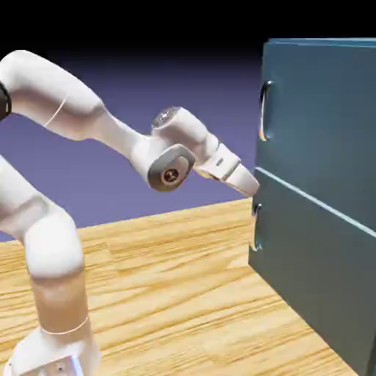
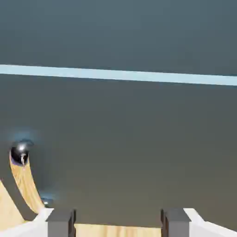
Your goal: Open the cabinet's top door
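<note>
The dark teal cabinet (image 1: 316, 294) fills the exterior view's right. Its top door (image 1: 323, 110) is flush and carries a curved silver handle (image 1: 264, 110) near its left edge. My gripper (image 1: 253, 187) points at the seam between the two doors, below that handle and just above the lower door's handle (image 1: 255, 228). In the hand view, teal panel fills the picture, crossed by a pale seam line (image 2: 118, 75). One shiny curved handle (image 2: 21, 176) shows at lower left, below the seam. My gripper (image 2: 118, 224) is open, with nothing between its fingertips (image 2: 60, 222).
The lower door (image 1: 316, 242) is closed too. A wooden tabletop (image 1: 169, 294) stretches from the arm's base to the cabinet's foot. The arm's elbow and forearm (image 1: 95, 117) hang above the table at the exterior view's left.
</note>
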